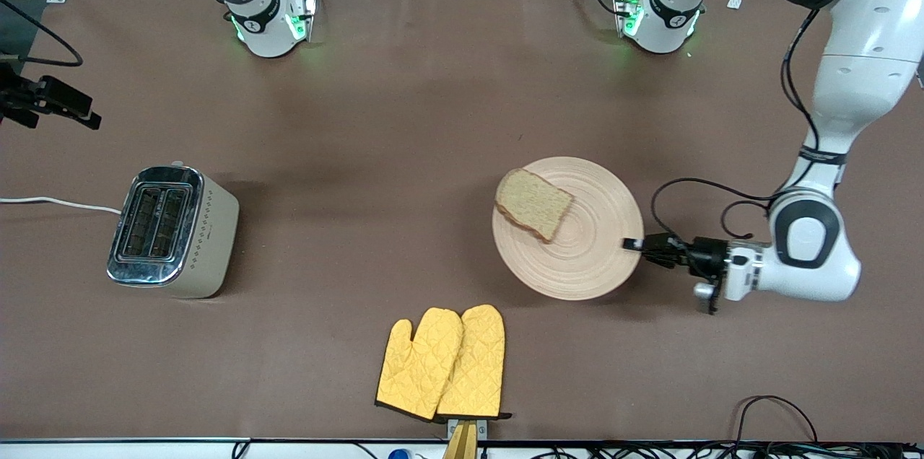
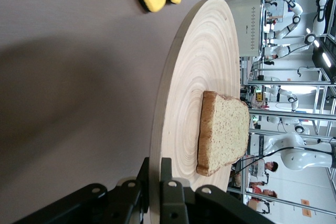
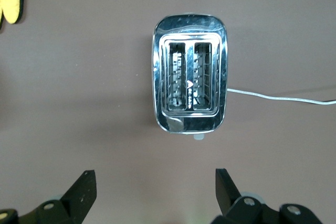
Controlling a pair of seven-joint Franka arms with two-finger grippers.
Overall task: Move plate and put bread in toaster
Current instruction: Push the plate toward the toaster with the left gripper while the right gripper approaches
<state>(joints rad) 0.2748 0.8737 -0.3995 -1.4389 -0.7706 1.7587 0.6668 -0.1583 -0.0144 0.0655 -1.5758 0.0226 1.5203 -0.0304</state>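
The pale wooden plate (image 1: 585, 250) is held in the air toward the left arm's end of the table and casts a shadow on the cloth at its edge nearer the front camera. The brown bread slice (image 1: 534, 203) lies on the plate at its edge toward the right arm's end. My left gripper (image 1: 635, 244) is shut on the plate's rim; in the left wrist view the rim sits between its fingers (image 2: 167, 174), with the plate (image 2: 189, 93) and the bread (image 2: 223, 132) ahead. The cream toaster (image 1: 173, 232) stands at the right arm's end, slots empty. My right gripper (image 3: 155, 179) is open and empty, high over the table beside the toaster (image 3: 190, 74).
A pair of yellow oven mitts (image 1: 444, 361) lies near the table's front edge, between toaster and plate. The toaster's white cord (image 1: 50, 203) runs off the right arm's end of the table. Brown cloth covers the table.
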